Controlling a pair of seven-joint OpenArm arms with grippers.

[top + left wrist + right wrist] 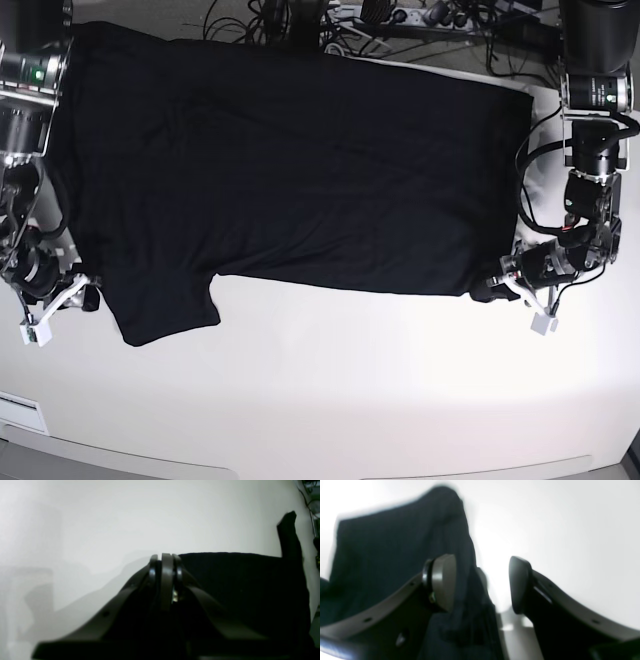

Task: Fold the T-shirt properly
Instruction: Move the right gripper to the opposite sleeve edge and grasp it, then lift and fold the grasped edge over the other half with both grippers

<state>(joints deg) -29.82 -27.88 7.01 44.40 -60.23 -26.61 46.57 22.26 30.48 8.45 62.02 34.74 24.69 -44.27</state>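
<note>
So the T-shirt (290, 160) is spread flat, plain black side up, across the far half of the white table (330, 390), one sleeve poking toward the near edge. The left gripper (497, 283) is pinched tight at the shirt's corner, probably clamping the hem, though that view is dark. The right gripper (482, 582) has its jaws apart, with blurry black fabric draped between them.
</note>
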